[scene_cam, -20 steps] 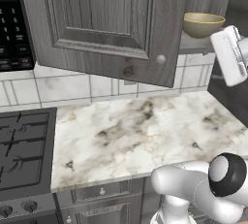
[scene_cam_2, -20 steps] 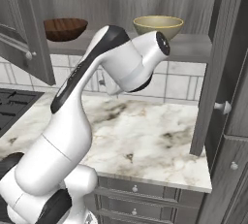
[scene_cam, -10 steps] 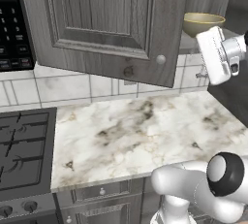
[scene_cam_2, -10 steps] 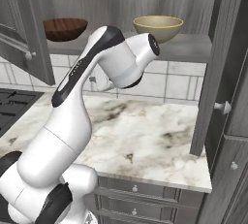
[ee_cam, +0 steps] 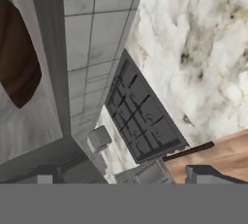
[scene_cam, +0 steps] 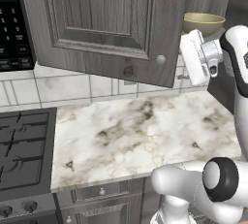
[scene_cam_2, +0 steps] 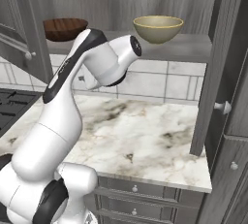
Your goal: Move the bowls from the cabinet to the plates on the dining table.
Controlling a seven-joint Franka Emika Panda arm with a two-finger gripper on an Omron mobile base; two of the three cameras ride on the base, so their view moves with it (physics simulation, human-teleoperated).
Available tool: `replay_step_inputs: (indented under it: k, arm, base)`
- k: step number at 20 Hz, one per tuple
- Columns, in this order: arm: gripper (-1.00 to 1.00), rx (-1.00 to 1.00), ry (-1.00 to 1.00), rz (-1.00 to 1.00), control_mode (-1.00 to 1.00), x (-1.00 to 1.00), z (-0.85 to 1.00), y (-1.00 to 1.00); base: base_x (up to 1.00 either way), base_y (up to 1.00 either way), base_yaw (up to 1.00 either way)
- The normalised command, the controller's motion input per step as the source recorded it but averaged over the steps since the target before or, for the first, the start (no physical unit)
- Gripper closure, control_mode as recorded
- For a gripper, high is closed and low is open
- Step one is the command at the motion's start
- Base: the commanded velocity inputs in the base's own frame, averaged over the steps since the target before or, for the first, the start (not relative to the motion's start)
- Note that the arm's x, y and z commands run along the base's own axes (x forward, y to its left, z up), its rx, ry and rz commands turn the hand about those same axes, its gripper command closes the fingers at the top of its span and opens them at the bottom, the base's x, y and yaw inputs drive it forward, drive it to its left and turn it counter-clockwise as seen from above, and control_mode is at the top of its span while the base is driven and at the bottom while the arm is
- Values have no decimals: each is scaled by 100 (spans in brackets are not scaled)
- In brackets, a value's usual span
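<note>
The cabinet [scene_cam_2: 193, 48] stands open, its door [scene_cam: 111, 24] swung out to the left. On its shelf a tan bowl [scene_cam_2: 158, 28] [scene_cam: 203, 23] sits to the right and a dark brown bowl [scene_cam_2: 65, 28] [ee_cam: 19, 63] to the left. My gripper [scene_cam: 188, 60] hangs just below shelf level, in front of the tiled wall, lower left of the tan bowl and touching neither bowl. In the hand view my gripper [ee_cam: 118, 178] is open with nothing between its fingertips [ee_cam: 44, 179]. The plates and the dining table are out of view.
A marble counter [scene_cam: 145, 131] runs under the cabinet, over grey drawers [scene_cam_2: 145, 194]. A black stove [scene_cam: 19, 145] lies to its left and a microwave [scene_cam: 12, 24] hangs above it. A tall grey unit [scene_cam_2: 227, 97] borders the right.
The hand has swung left, away from beside the tan bowl, toward the open door's edge. Its jaws have stayed wide. Both bowls rest where they were.
</note>
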Motion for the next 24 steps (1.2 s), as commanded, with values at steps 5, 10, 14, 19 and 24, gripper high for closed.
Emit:
replay_step_inputs:
  k: [5, 10, 14, 19, 24]
  arm:
    - [-100, 0, 0, 1, -100, 51, -6, 6]
    - [-100, 0, 0, 2, -100, 50, -6, 2]
    - [-100, 1, 0, 2, -100, 31, -8, 17]
    - [-100, 1, 0, 3, -100, 26, -10, 25]
    - [-100, 1, 0, 5, -100, 13, -7, 28]
  base:
    - [0, 0, 0]
    - [0, 0, 0]
    - [0, 0, 0]
    - [0, 0, 0]
    - [0, 0, 0]
